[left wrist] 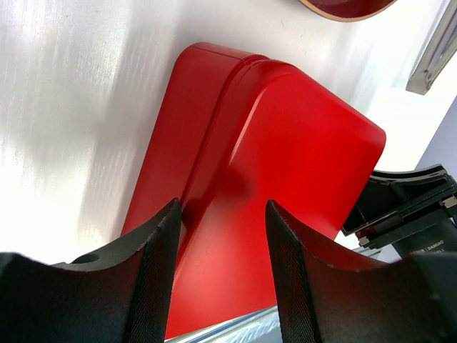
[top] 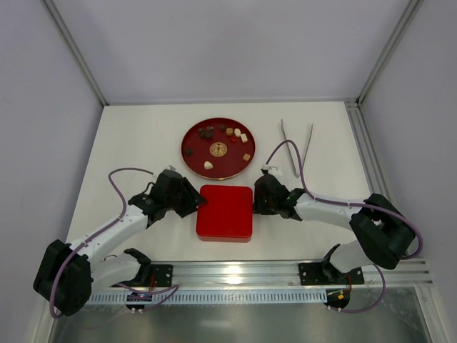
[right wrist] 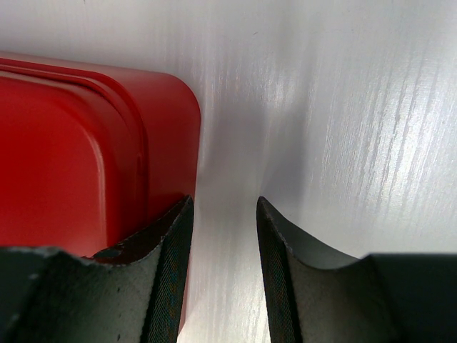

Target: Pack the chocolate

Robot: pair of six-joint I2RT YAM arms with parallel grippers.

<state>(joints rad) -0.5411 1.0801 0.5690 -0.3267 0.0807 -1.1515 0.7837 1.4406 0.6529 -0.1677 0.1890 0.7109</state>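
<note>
Centrally, glossy round-cornered red box (top: 224, 212); chunky chocolate (top: 207, 132) on round plate (top: 230, 166)

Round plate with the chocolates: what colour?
Plate: dark red, gold rim and centre emblem. Best in top external view.

The top view looks steeply down from above and behind the arm bases, wide enough to hold the whole white worktop (top: 143, 143), from the mounting rail (top: 235, 270) at the near edge to the round red plate (top: 232, 163) farther back. The left wrist camera rides close behind the left claw (left wrist: 223, 207), facing along its fingers over the red box (left wrist: 285, 143). The right wrist camera sits likewise behind the right claw (right wrist: 225, 201), tight against the box's edge and bare worktop, so all three views share that box.
</note>
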